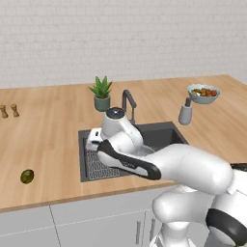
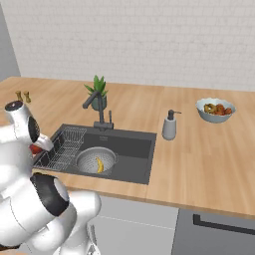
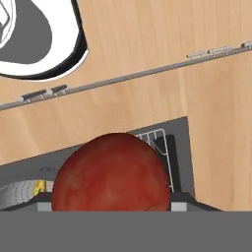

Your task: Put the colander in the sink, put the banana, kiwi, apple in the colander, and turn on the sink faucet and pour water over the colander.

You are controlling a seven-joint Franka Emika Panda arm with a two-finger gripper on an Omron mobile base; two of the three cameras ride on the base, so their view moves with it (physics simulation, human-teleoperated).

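Right base view frames the dark sink sunk into a wooden counter, with the colander resting on the basin floor left of centre and the banana lying inside it. A wire rack fills the sink's left end, touching the left wall, while the right half of the basin lies bare. Behind the far rim stands the sink faucet, its squared spout reaching left, and a potted plant sits just beyond it. A soap dispenser stands near the sink's far right corner, and a bowl of mixed fruit sits farther right, well apart from the basin. Two small shakers stand at the far left of the counter. Left base view shows the kiwi alone on the counter left of the sink, close to the near edge, with open wood all round it. The white arm bends low across the basin's near rim, its wrist over the rack end of the sink. Hand view shows the apple clamped between the fingers of the gripper, held above the sink's edge with the rack and part of the colander beneath.
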